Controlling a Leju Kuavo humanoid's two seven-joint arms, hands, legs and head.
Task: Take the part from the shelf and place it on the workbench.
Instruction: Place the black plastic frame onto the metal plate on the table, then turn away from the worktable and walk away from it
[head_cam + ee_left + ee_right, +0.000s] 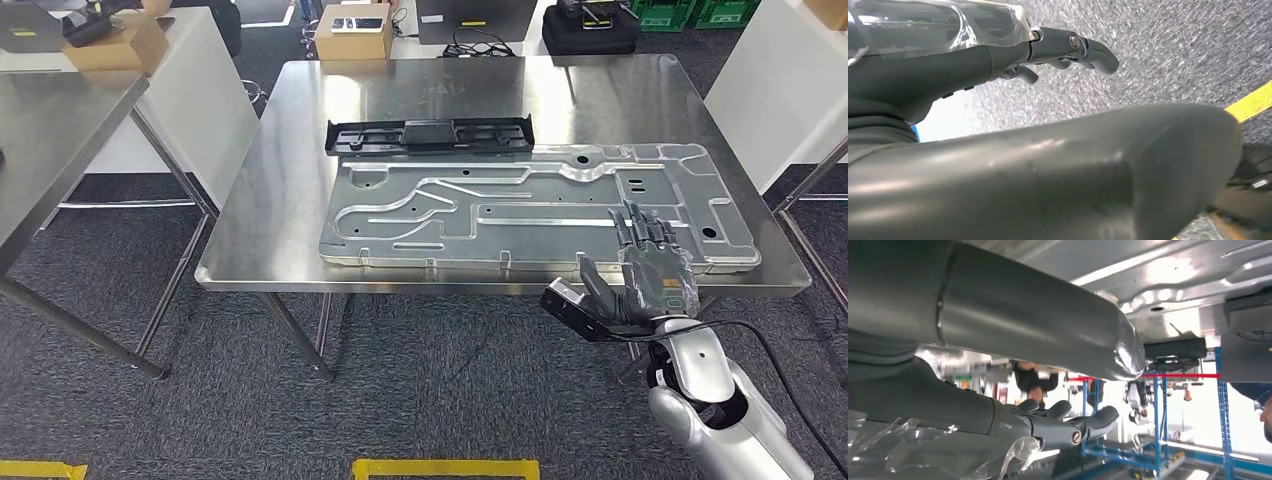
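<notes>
Here the large stamped metal part (530, 210) lies flat on the steel surface (280, 200), a black tray (430, 135) touching its far edge. The right hand (650, 265) hovers over its near right corner, fingers (632, 225) spread, holding nothing. The left hand (1048, 50) hangs above carpet (1173, 45), its fingers open, holding nothing.

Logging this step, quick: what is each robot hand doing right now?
Left robot hand: holds nothing, fingers extended, hanging over the carpet.
Right robot hand: open, empty, fingers spread above the metal panel on the workbench.
</notes>
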